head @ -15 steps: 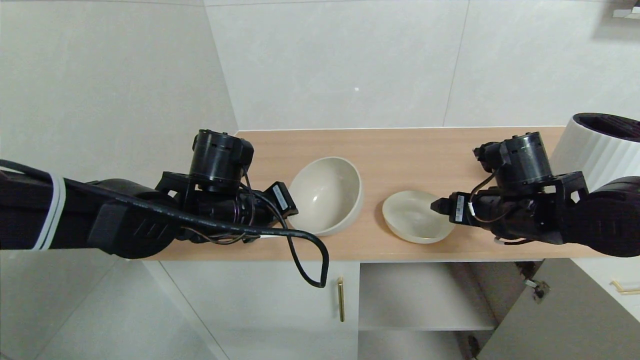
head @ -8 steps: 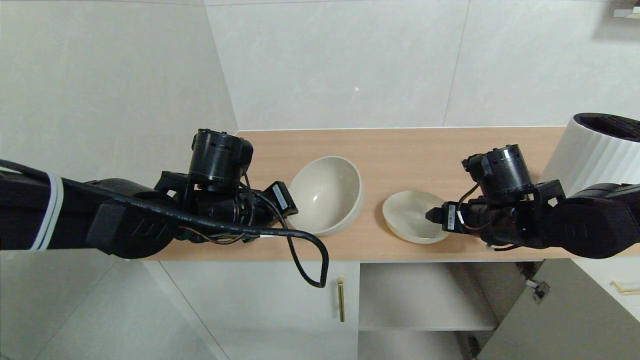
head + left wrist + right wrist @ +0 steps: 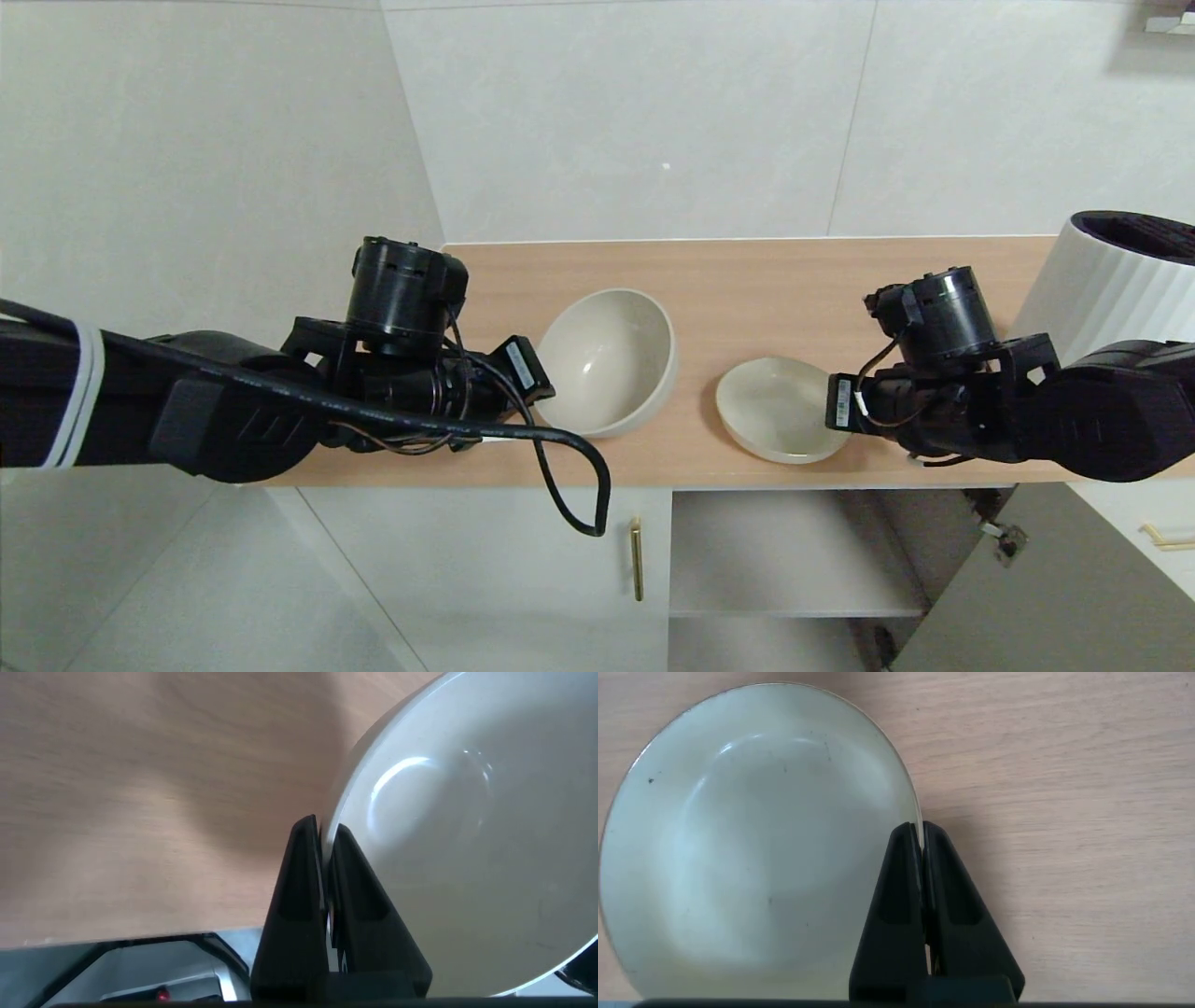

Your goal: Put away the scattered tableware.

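Clamped on rims: left gripper at 9 o'clock of big bowl, right gripper at 3 o'clock of small bowl; thin pinch, may slip, drop

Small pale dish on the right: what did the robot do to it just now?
The right gripper came down to the small pale shallow dish and closed on its rim, which it now pinches. The left gripper kept its grip on the large beige bowl.

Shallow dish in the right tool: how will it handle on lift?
The shallow dish looks rigid, likely ceramic: no flexing. Glossy, and the right tool pinches one rim edge only, so it may slip or droop. Probably chips if dropped.
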You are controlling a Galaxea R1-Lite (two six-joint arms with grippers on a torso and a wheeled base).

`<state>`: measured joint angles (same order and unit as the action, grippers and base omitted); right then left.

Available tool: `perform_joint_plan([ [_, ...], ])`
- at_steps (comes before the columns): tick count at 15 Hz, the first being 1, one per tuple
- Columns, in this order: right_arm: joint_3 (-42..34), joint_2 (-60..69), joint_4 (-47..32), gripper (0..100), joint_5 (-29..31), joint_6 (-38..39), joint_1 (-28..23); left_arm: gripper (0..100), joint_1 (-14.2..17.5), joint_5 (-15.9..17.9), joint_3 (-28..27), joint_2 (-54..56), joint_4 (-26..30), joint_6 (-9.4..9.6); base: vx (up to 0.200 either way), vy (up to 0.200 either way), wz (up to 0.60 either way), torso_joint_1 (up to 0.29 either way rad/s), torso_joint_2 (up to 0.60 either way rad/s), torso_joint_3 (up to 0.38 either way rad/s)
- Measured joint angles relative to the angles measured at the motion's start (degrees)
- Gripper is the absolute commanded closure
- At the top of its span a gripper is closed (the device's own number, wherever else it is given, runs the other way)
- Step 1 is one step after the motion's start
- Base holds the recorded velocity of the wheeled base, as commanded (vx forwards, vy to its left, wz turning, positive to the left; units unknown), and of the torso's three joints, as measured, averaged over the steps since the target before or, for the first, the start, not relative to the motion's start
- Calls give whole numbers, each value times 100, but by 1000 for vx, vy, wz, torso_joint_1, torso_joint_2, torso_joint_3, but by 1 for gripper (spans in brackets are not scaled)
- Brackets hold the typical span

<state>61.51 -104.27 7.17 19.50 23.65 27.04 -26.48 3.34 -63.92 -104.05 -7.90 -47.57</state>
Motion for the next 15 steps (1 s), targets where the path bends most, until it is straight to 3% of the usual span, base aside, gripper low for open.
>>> perform_joint_plan([
  [4,-145,350,-329,100,-93,2,-6,100,33,11,322,372,5,134,0,0,0,0,0,0],
  [7,-457,1041,-779,100,-602,-26,-26,100,129,33,819,986,2,594,0,0,0,0,0,0],
  [10,-800,1880,-1447,100,-1154,-255,-33,100,154,306,1423,1653,10,890,0,0,0,0,0,0],
  [13,-901,2497,-1836,100,-1708,-334,-20,100,145,399,1822,2053,13,942,0,0,0,0,0,0],
  [15,-918,2750,-2076,100,-1763,-360,50,100,137,399,1882,2197,11,945,0,0,0,0,0,0],
])
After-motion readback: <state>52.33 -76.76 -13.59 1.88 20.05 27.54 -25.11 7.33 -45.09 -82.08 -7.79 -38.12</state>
